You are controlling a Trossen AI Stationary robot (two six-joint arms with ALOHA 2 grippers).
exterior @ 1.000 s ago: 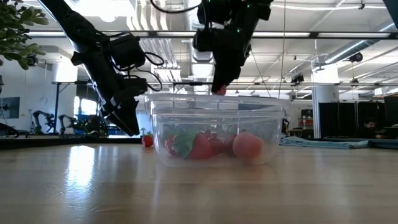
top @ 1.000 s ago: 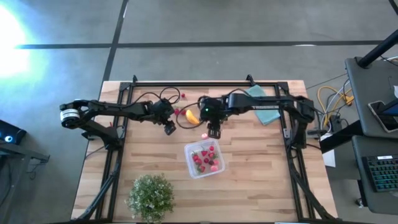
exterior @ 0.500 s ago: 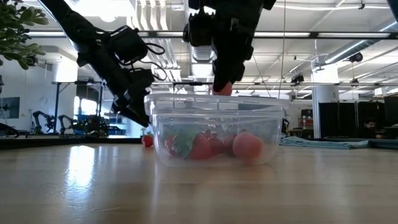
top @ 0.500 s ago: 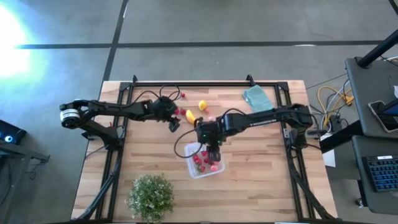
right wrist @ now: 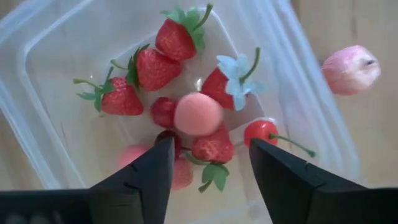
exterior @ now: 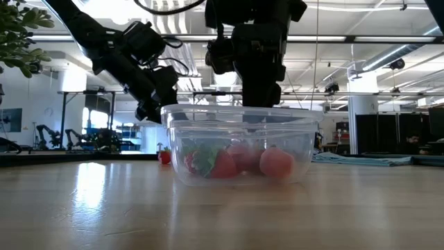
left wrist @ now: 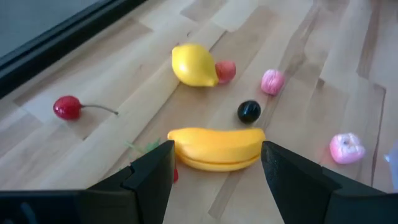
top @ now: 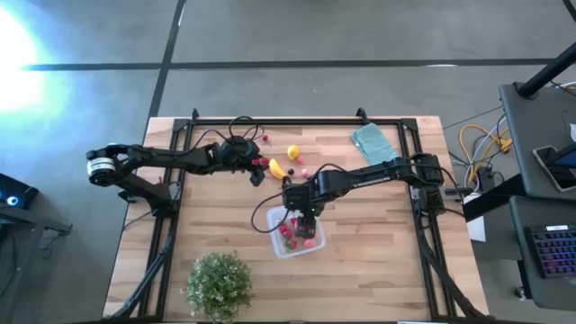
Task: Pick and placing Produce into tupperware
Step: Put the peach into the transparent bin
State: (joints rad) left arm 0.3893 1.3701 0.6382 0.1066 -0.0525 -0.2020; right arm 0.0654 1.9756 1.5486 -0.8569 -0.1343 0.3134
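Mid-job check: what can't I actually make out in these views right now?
- Bottom of the box, right wrist view: the right end effector's own fingers cover the fruit beneath them.
- Banana, left wrist view: its ends sit behind the left end effector's fingers.
- Smallest loose fruit on the table, high view: too small to identify.

left gripper (top: 256,173) reaching toward table centre, fingers parted, empty, right gripper (top: 301,216) pointing straight down, fingers spread, nothing held
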